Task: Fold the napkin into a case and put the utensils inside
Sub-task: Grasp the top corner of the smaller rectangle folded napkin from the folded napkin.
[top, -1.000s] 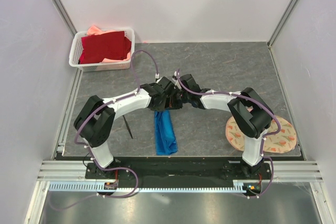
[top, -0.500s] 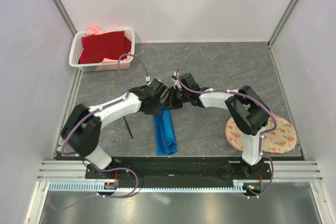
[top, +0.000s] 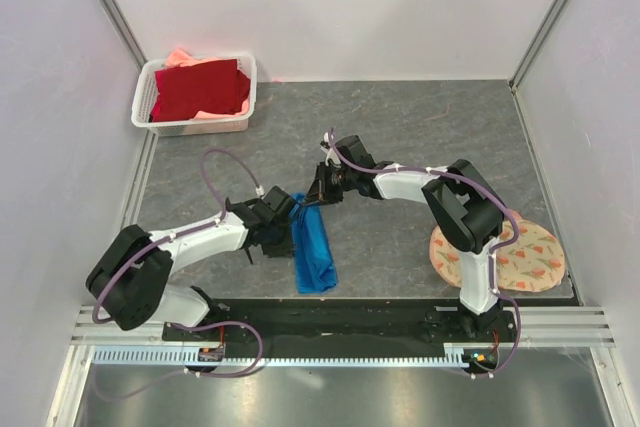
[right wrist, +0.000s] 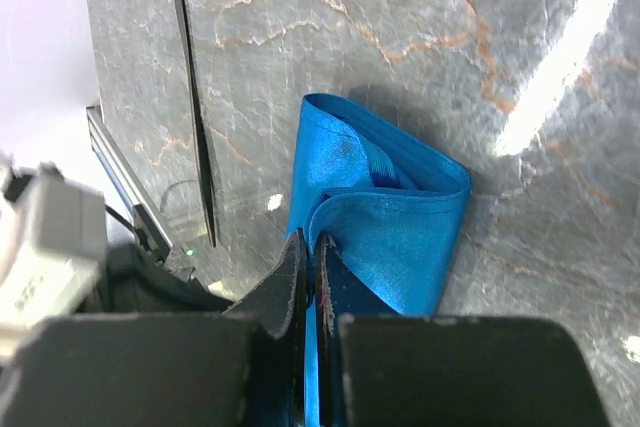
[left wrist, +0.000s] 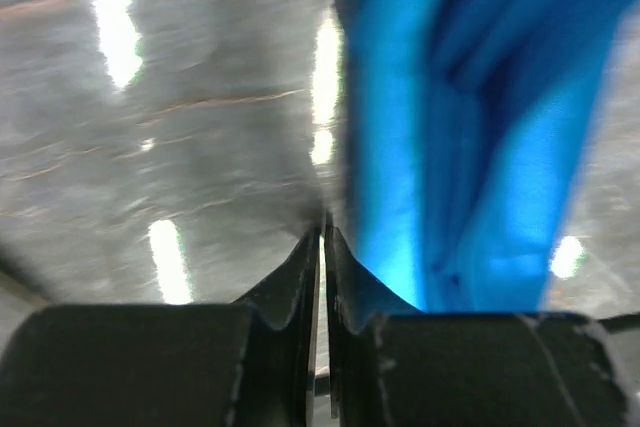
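The right wrist view alone shows the whole utensil (right wrist: 195, 107) beside the napkin (right wrist: 395, 222) pinched by the right gripper (right wrist: 308, 247); the closed left gripper (left wrist: 322, 235) has retreated nearer.

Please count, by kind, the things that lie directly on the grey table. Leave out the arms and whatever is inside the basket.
blue napkin: 1
black utensil: 1
white basket: 1
round floral mat: 1
Total: 4
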Action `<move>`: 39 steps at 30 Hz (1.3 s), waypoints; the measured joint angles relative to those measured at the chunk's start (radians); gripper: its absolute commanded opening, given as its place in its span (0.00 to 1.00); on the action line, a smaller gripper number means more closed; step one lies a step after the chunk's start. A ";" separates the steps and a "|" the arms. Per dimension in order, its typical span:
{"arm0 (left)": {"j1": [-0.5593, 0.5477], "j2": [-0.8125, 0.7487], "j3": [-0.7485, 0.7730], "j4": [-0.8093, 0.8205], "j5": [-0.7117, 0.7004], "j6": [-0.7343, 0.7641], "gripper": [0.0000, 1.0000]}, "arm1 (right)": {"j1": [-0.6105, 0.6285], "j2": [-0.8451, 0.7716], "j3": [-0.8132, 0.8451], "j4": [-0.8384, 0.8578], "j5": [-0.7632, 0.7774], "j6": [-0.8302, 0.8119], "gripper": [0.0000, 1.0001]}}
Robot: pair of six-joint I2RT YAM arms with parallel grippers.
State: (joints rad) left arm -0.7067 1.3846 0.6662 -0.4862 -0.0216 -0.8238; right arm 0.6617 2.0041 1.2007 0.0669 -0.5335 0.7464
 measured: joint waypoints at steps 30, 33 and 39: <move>0.116 0.068 0.306 -0.050 -0.043 0.121 0.36 | 0.000 0.031 0.050 -0.061 -0.021 -0.041 0.00; 0.116 0.097 0.310 -0.055 -0.062 0.150 0.30 | 0.000 0.031 0.050 -0.061 -0.024 -0.041 0.00; 0.116 0.155 0.318 -0.060 -0.082 0.191 0.21 | 0.000 0.031 0.049 -0.060 -0.034 -0.040 0.00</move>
State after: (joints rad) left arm -0.5907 1.5398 0.9840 -0.5457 -0.1040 -0.6327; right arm 0.6617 2.0354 1.2499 0.0067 -0.5671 0.7059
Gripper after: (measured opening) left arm 0.247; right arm 0.021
